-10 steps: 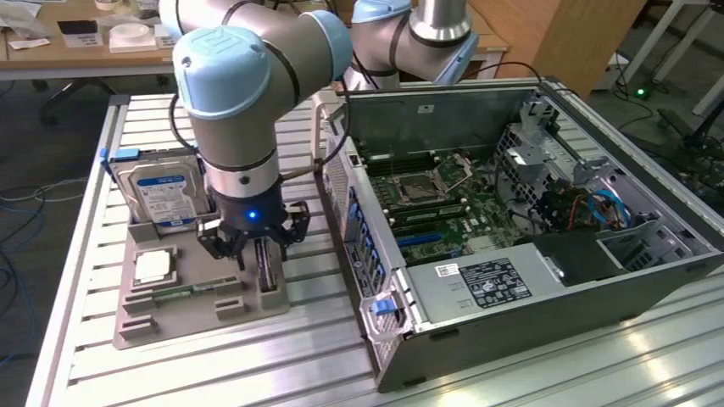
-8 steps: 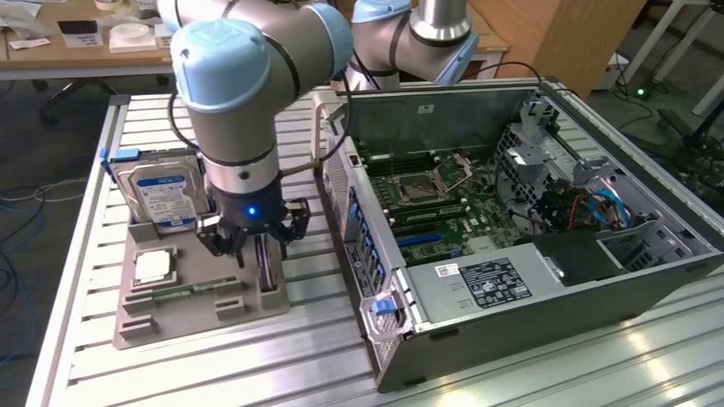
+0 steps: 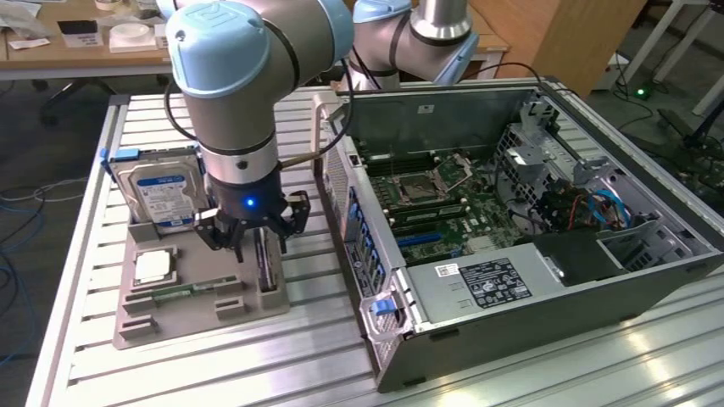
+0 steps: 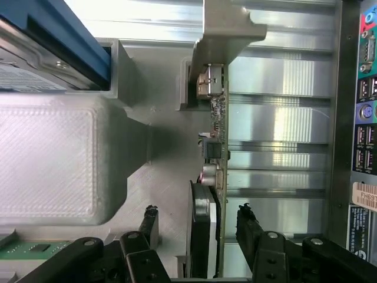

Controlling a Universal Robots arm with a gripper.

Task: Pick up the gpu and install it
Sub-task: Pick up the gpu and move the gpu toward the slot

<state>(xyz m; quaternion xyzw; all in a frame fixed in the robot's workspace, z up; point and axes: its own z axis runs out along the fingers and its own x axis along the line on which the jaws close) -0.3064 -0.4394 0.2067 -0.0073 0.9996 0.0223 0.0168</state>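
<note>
— Though set low around the card, clamped on nothing: see the gripper (image 3: 254,246) (image 4: 198,208), spread wide, one fingertip (image 4: 149,224) on either side of the gpu (image 3: 267,271) (image 4: 215,153).
— Touching it?
— Apart on both sides, nearer on one. Standing on its long edge in a slot of the gray holder (image 3: 192,309) (image 4: 159,177), silvery bracket (image 4: 206,82) at the end away from the fingertips.
— And next along that holder?
— Square silver processor chip (image 3: 153,267) lying flat in its own recess. Beyond it, hard drive (image 3: 158,191) (image 4: 29,65) with a blue-white label, propped upright at the holder's far end, partly hidden by the arm (image 3: 232,102).
— Beside all that?
— Toward the exterior view's right, just beside the holder on the slatted metal worktop (image 3: 317,356) (image 4: 283,118): open computer case (image 3: 531,314) lying on its side, motherboard (image 3: 442,203) exposed, rear ports (image 4: 365,118) facing the gpu.
— Farthest back?
— Pale desk (image 3: 68,55) carrying small white things, well apart from the worktop.
</note>
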